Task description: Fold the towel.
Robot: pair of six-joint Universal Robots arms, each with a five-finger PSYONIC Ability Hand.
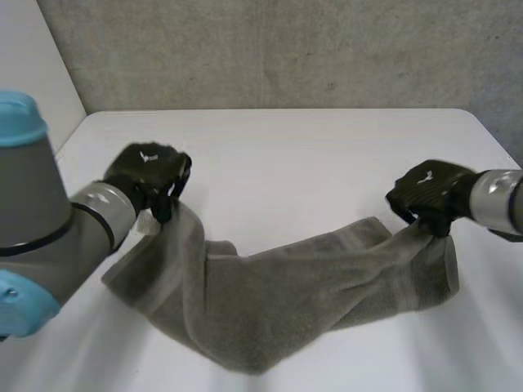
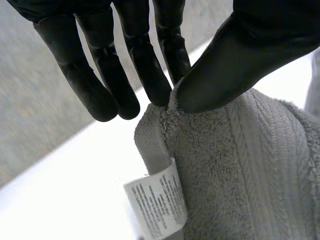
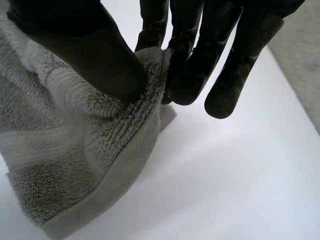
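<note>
**Grey terry-cloth towel (image 1: 278, 302) held up at both ends**

The black left hand (image 1: 147, 173) pinches a towel corner between thumb and straight fingers near the white table (image 1: 310, 147)'s left edge. The black right hand (image 1: 429, 192) pinches another near the right edge. The towel's middle sags onto the near half.

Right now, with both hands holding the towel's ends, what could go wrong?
The left hand pinches only the very tip of the towel corner between thumb and fingers, so it may slip out. The right hand holds a similarly thin bit of edge. The middle sags bunched on the table, so a fold could come out crooked.
</note>
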